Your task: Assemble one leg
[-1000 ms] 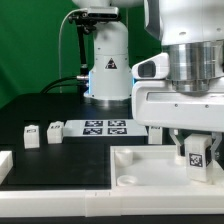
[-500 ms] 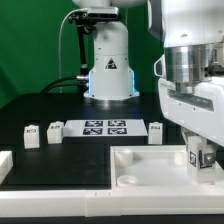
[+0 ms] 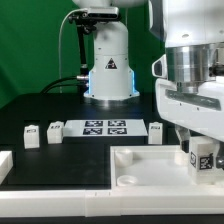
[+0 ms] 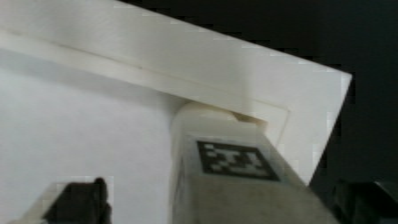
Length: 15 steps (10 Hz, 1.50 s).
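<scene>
The leg (image 3: pixel 203 157), a stubby white block with a square tag, stands upright at the near right corner of the big white panel (image 3: pixel 150 165). My gripper (image 3: pixel 202 162) is low over it, one finger on each side. In the wrist view the leg (image 4: pixel 237 160) rises from the panel's corner socket (image 4: pixel 249 115). My gripper (image 4: pixel 222 205) straddles the leg. One dark finger (image 4: pixel 75 200) stands well clear of the leg. The other finger (image 4: pixel 365 200) is close beside it. The jaws look open.
Three more legs stand on the black table: two at the exterior view's left (image 3: pixel 31 135) (image 3: pixel 55 131) and one beside the panel (image 3: pixel 156 132). The marker board (image 3: pixel 105 127) lies behind the panel. The arm's base (image 3: pixel 108 70) stands at the back. A white part (image 3: pixel 5 163) sits at the left edge.
My wrist has turned over the panel's corner, and the leg now faces differently and sits slightly lower and further right. The other legs and the panel have not moved.
</scene>
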Available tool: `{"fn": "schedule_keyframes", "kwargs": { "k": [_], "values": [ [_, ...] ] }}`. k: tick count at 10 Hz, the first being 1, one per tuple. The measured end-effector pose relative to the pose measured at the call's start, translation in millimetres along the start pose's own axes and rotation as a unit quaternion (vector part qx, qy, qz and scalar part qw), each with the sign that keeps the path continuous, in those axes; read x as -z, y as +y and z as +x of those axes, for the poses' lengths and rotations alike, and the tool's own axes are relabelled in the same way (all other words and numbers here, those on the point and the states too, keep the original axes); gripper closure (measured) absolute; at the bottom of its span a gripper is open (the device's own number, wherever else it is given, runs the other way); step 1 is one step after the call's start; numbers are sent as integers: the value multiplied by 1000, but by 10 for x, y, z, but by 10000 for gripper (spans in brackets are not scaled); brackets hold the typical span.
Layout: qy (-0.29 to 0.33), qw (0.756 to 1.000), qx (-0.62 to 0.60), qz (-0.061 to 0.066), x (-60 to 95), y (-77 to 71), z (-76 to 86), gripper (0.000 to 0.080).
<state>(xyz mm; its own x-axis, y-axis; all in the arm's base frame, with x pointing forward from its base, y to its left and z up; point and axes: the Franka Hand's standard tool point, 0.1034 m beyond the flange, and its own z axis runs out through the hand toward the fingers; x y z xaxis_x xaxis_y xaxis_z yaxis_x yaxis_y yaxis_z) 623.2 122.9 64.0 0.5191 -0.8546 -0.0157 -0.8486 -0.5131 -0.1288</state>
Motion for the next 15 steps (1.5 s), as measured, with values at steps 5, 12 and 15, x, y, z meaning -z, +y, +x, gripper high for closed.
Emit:
{"fn": "schedule_keyframes", "kwargs": {
  "k": [5,12,15],
  "values": [
    [3,958,285,-3,0,-7,-18,150],
    [11,885,466,-17,3,-2,-2,477],
    [11,895,445,-17,2,-1,-1,511]
  ]
}}
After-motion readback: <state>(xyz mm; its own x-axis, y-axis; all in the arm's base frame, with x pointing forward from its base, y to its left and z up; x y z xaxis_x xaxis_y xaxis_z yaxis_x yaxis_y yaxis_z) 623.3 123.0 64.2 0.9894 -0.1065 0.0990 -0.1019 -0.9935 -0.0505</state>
